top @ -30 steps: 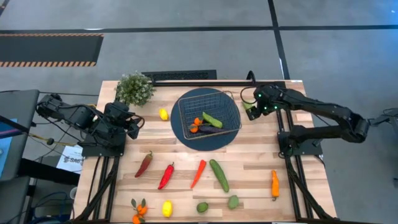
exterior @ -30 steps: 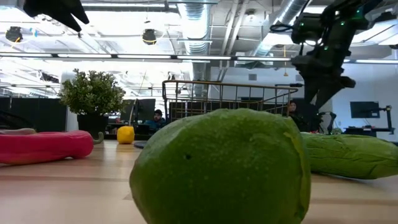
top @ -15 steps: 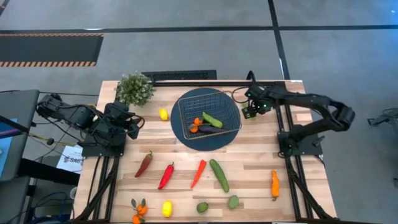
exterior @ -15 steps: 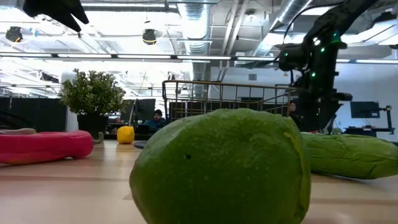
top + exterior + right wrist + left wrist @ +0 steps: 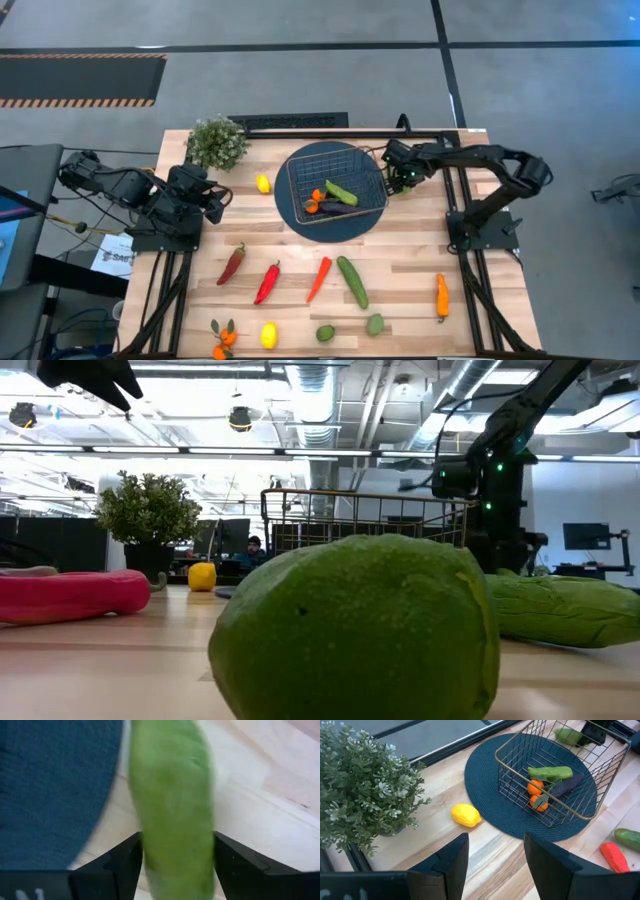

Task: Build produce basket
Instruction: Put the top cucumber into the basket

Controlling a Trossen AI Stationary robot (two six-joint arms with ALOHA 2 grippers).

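The wire basket [image 5: 318,155] stands on a round dark blue mat [image 5: 300,212]. A green cucumber [image 5: 551,772], tangerines [image 5: 536,787] and a purple eggplant [image 5: 568,785] lie in it. Another green cucumber [image 5: 172,805] lies on the table at the mat's right edge. My right gripper [image 5: 177,865] points down over that cucumber, open, one finger on each long side. My left gripper [image 5: 492,865] waits open and holds nothing at the table's left side [image 5: 215,198]. More produce lies loose along the near half. My right gripper comes from above, pointing down, with its fingers [image 5: 125,865] across the cucumber's long sides [image 5: 150,835]. The cucumber lies flat on the table. I cannot tell whether the fingers touch it.
A potted plant [image 5: 216,142] stands at the far left, with a lemon [image 5: 262,183] near it. Red peppers [image 5: 267,283], a cucumber [image 5: 352,281], an orange pepper [image 5: 441,296], limes [image 5: 325,333], a lemon [image 5: 268,334] and tangerines [image 5: 223,338] lie toward the near edge.
My right gripper has come down and moved toward the basket, tipping to point more steeply down. It now stands low over the cucumber beside the mat.
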